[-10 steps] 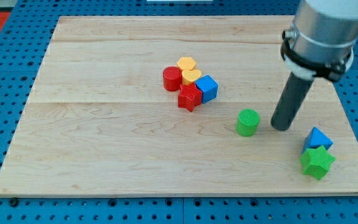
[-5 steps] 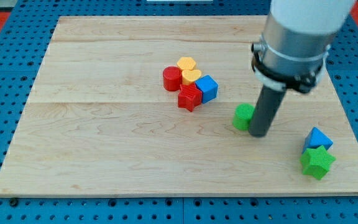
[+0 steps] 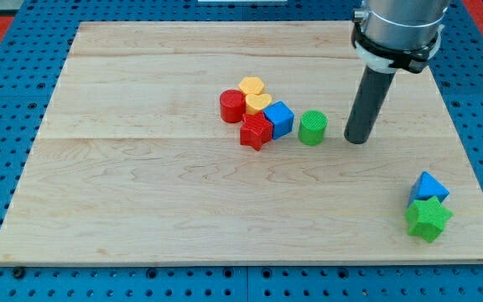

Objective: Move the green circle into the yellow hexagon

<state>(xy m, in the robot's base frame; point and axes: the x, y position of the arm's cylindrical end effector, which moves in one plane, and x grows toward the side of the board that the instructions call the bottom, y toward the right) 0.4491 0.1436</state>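
Observation:
The green circle (image 3: 312, 127) stands on the wooden board, just right of the blue cube (image 3: 279, 119), with a small gap between them. The yellow hexagon (image 3: 251, 85) sits at the top of a tight cluster, above the yellow heart (image 3: 258, 102). My tip (image 3: 357, 139) rests on the board to the right of the green circle, a short gap away, not touching it.
The cluster also holds a red cylinder (image 3: 232, 106) and a red star (image 3: 256, 132). A blue triangle (image 3: 428, 186) and a green star (image 3: 428, 218) sit together near the board's lower right corner. The board's edge (image 3: 225, 262) runs along the view's bottom.
The green circle has moved up and left, from the middle right toward the cluster. My tip pushed against it, then pulled back up and to its right.

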